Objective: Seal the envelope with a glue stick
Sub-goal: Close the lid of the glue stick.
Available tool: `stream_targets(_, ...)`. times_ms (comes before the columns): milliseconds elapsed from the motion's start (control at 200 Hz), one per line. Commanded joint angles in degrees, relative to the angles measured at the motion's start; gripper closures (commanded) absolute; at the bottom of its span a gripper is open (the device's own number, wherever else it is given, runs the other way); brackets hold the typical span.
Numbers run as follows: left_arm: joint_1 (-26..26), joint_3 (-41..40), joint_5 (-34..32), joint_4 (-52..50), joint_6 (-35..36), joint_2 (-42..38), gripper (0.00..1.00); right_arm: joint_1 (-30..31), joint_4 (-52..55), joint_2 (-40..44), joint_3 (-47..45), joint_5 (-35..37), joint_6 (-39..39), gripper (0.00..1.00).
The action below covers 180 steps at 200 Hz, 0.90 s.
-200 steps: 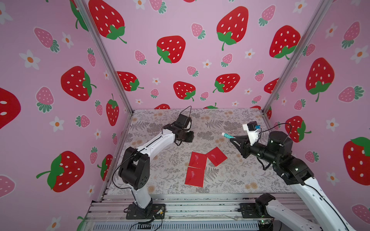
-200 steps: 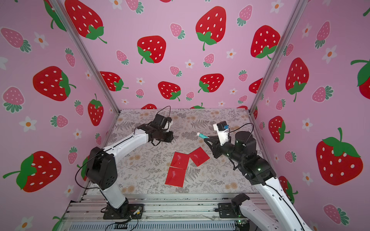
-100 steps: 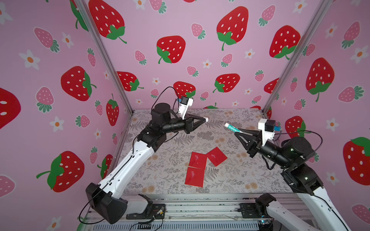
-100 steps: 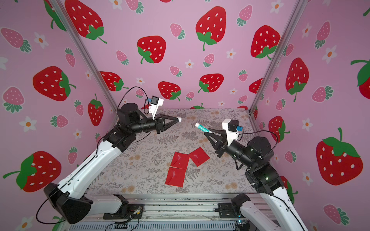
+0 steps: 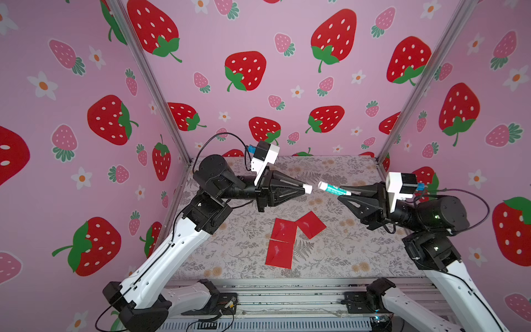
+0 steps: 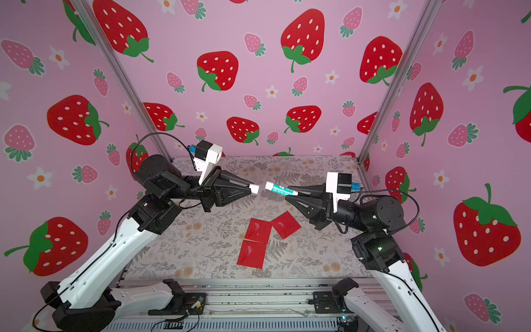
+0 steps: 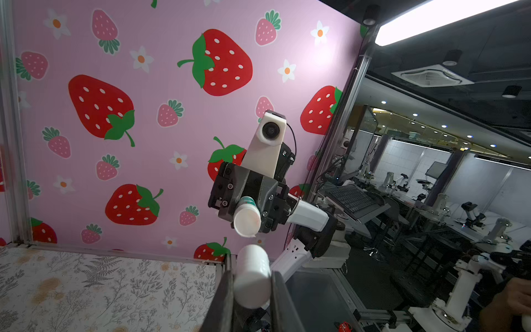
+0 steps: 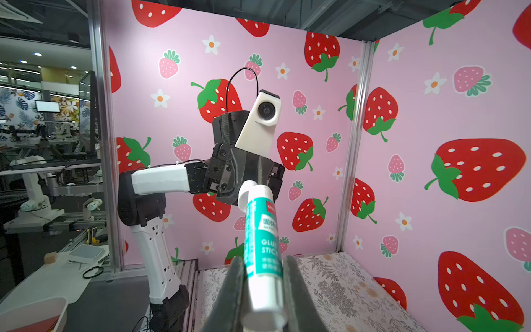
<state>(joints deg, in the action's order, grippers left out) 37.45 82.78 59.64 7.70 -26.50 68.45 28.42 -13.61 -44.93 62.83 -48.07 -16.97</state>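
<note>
**Grippers hold cap and glue stick apart in mid-air**

Left gripper (image 5: 302, 189) is pinched on the white cap (image 5: 308, 188). In the left wrist view the cap (image 7: 253, 276) sits clamped between both fingers (image 7: 221, 301), with its rounded end poking out past the tips. Right gripper (image 5: 345, 192) is pinched on the glue stick (image 5: 330, 188), holding it at the rear of the tube. In the right wrist view the fingers (image 8: 234, 293) press on either side of the glue stick (image 8: 263, 250), and the teal label and white front end stick out ahead.

Both grippers are raised above the mat (image 5: 344, 258) and point tip to tip, roughly level. Cap and glue stick are nearly in line with a small gap between them, not touching; this shows in both top views, cap (image 6: 254, 188) and glue stick (image 6: 277, 188). From the left wrist the tube end (image 7: 247, 221) shows head-on, just beyond the cap.

Red envelopes (image 5: 283, 230) lie flat on the mat below the gap, well apart from both grippers. They show as three red panels touching each other, one of them turned at an angle; how many envelopes that makes I cannot tell.
</note>
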Motion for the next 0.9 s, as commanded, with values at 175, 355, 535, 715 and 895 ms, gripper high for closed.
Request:
stream_targets(175, 0.87, 2.60, 0.82, 2.81, -0.61, 0.44, 1.00, 2.04, -3.47, -0.85, 1.90, -4.21, -1.47, 1.00)
stream_targets(355, 1.49, 2.86, 1.40, 3.89, -1.21, 0.90, 1.00, 2.24, -1.75, -1.01, 1.35, -2.64, -0.04, 1.00)
stream_targets(535, 2.44, 3.52, 2.51, 3.90, -1.10, 1.21, 1.00, 2.31, -1.24, -1.25, 1.08, -1.71, 0.43, 1.00)
stream_targets(715, 3.15, 3.53, 2.85, 3.86, -0.71, 0.82, 1.00, 2.34, 0.41, -1.65, 1.21, -0.80, 1.15, 1.00)
stream_targets(895, 3.46, 4.57, 2.03, -2.59, 3.75, 0.90, 1.00, 2.41, 5.18, -1.83, 2.55, 0.62, 2.97, 1.00)
